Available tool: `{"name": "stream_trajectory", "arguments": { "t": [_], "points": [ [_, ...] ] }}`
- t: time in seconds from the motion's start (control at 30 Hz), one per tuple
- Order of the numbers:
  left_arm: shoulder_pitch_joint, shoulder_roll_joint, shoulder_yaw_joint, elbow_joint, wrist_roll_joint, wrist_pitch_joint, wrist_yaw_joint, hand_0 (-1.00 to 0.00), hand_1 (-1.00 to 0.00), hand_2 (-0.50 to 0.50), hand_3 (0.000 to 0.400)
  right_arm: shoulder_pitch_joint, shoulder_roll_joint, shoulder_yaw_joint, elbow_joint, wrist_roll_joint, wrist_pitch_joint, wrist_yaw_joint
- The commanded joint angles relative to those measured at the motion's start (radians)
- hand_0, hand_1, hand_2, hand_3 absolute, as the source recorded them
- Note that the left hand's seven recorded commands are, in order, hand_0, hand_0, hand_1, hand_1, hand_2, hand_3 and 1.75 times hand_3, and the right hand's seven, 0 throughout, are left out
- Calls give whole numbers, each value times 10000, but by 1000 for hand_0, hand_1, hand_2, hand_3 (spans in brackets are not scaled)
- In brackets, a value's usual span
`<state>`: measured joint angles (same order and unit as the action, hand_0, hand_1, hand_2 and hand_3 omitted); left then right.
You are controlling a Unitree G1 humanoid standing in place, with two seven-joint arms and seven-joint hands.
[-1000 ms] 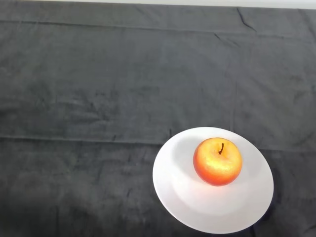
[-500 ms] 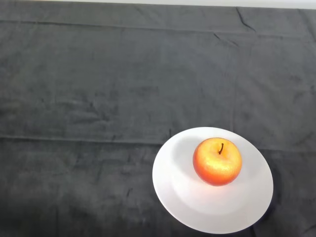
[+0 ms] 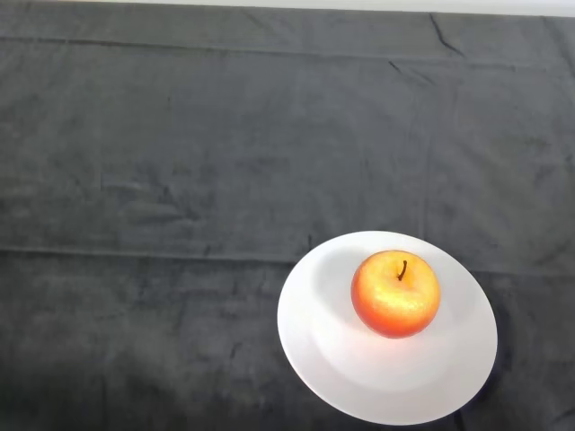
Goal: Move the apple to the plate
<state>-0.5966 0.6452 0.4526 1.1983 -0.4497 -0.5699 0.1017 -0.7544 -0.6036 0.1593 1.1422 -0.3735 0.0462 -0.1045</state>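
Observation:
A red and yellow apple [image 3: 395,294] stands upright, stem up, on a white plate [image 3: 341,359] at the lower right of the head view. The apple rests slightly toward the far side of the plate's middle. Nothing touches or covers either one.
A dark grey cloth [image 3: 180,180] with a few creases covers the whole table. A pale strip of the table's far edge [image 3: 287,4] shows along the top of the view.

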Motion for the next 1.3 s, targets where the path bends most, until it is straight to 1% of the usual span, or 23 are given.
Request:
{"name": "stream_trajectory", "arguments": {
  "t": [0.03, 0.8, 1.3],
  "points": [
    [502, 582, 208, -126, 100, 171, 101, 0, 0, 0, 0, 241, -21, -72, 298, 54, -29, 14],
    [599, 486, 389, -363, 464, 333, 198, 0, 0, 0, 0, 250, -23, -73, 282, 58, -24, 15],
    [536, 421, 485, -419, 683, 305, 281, 0, 0, 0, 0, 254, -23, -73, 273, 60, -19, 16]
  ]
}}
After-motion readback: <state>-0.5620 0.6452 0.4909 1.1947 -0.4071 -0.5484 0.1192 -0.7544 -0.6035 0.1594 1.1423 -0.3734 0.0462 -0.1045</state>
